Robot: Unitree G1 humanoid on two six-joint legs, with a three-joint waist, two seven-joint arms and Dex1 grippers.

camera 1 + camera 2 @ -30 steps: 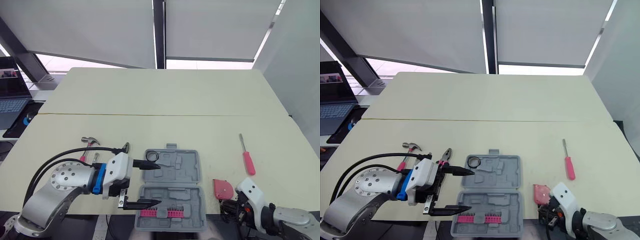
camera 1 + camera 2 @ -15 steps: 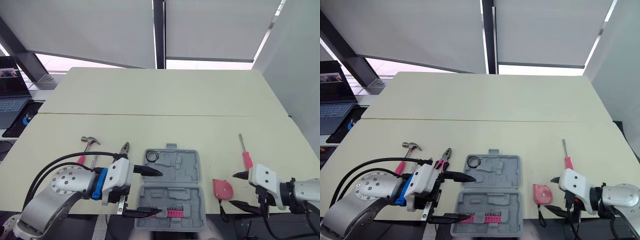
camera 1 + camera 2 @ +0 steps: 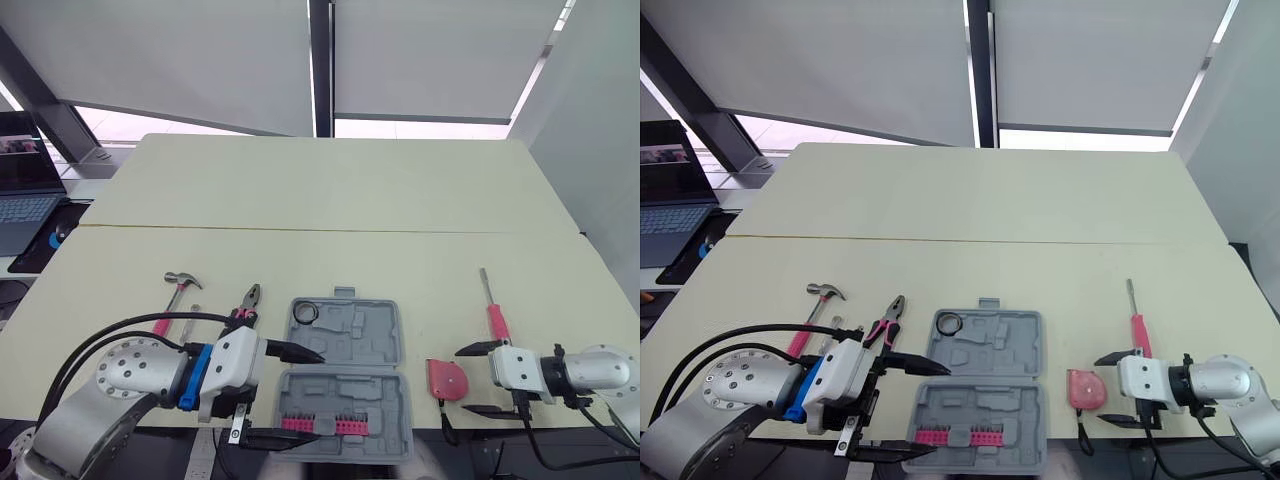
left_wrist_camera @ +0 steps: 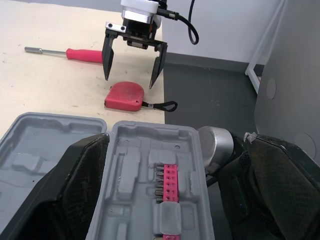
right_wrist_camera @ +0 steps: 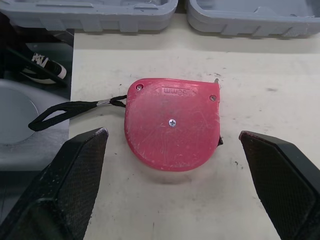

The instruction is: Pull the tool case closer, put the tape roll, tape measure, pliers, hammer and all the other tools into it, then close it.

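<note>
One tool case (image 3: pixel 342 370) found lying open on bench (image 3: pixel 300 200), left claw (image 3: pixel 319 395) released and spread over its near side. Saw tape measure (image 3: pixel 446 379) just ahead of released right claw (image 3: pixel 464 381), untouched. Noted screwdriver (image 3: pixel 494 316) beside right claw; pliers (image 3: pixel 247 302), hammer (image 3: pixel 172 296) off to left claw's side.

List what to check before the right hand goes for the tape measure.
1. Right hand open: ok.
2. Tape measure centred between its fingers: ok.
3. Tape measure lying free: ok, alone on the table.
4. Strap out of the way: not ok, its loop hangs past the table edge.
5. Case open: ok.
6. Left hand clear of the case: not ok, open over its left side.
</note>
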